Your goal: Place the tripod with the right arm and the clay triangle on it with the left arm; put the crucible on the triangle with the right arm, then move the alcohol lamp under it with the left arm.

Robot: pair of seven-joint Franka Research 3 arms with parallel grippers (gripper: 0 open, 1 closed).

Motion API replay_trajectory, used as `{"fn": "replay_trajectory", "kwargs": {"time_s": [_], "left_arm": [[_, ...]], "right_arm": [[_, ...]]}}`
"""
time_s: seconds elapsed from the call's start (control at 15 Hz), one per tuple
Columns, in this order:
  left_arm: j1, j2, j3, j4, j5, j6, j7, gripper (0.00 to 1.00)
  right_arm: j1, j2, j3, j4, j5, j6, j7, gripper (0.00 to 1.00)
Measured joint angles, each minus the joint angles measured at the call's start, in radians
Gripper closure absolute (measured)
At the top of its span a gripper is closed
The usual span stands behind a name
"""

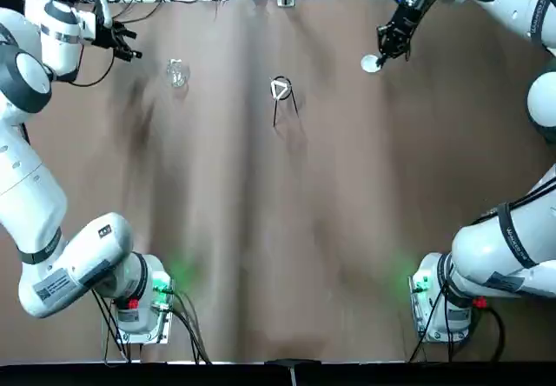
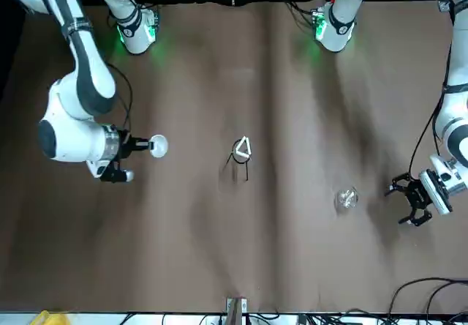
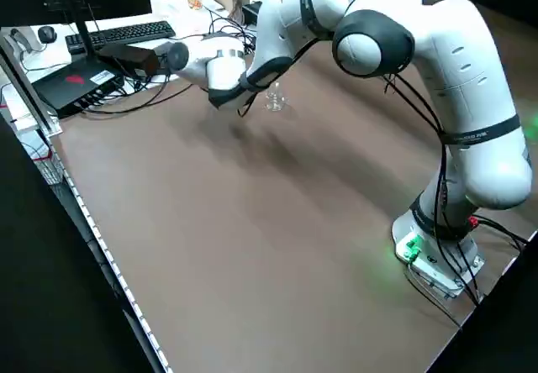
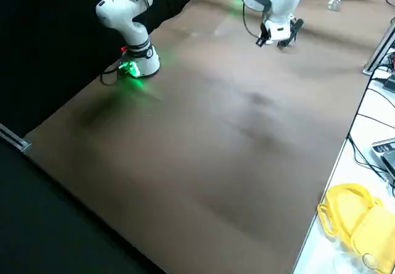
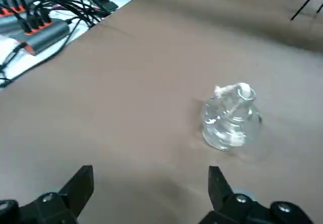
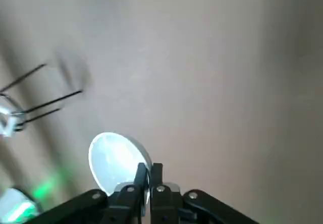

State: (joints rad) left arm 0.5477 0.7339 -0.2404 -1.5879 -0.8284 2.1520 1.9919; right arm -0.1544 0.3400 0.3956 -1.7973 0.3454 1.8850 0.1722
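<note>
Glossy white, the small round crucible, clamped at its rim by the right gripper beside the tripod, looks light, slippery and breakable, so gentle rim pressure suits it.

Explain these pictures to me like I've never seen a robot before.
Two white robot arms stand at one long edge of a brown-covered table, each ending in a two-finger gripper. One picture looks straight down, one faces the robot from across the table, two look in from the sides, and two come from cameras on the wrists.

Near the middle stands a thin black tripod with a white clay triangle on its ring. Toward the robot's left sits the clear glass alcohol lamp. The left gripper is beside it, open and empty. The right gripper holds the white crucible by its rim.
</note>
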Motion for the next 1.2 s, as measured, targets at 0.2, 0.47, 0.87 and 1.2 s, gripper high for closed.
{"fn": "replay_trajectory", "kwargs": {"time_s": [0.2, 0.47, 0.87, 1.2], "left_arm": [[0.031, 0.046, 0.000, 0.000, -0.035, -0.081, 0.063, 0.00], [0.049, 0.090, 0.000, 0.000, -0.085, -0.159, 0.230, 0.00], [0.024, 0.160, -0.008, -0.003, -0.224, -0.179, 0.405, 0.00], [0.004, 0.212, -0.013, -0.003, -0.296, -0.215, 0.478, 0.00]], "right_arm": [[0.094, -0.001, 0.008, 0.040, 0.072, 0.030, 0.128, 0.94], [0.228, 0.007, 0.010, 0.059, 0.091, 0.193, 0.336, 0.94], [0.390, 0.127, 0.009, 0.098, 0.092, 0.385, 0.498, 0.94], [0.469, 0.206, 0.007, 0.128, 0.093, 0.499, 0.525, 0.94]]}}
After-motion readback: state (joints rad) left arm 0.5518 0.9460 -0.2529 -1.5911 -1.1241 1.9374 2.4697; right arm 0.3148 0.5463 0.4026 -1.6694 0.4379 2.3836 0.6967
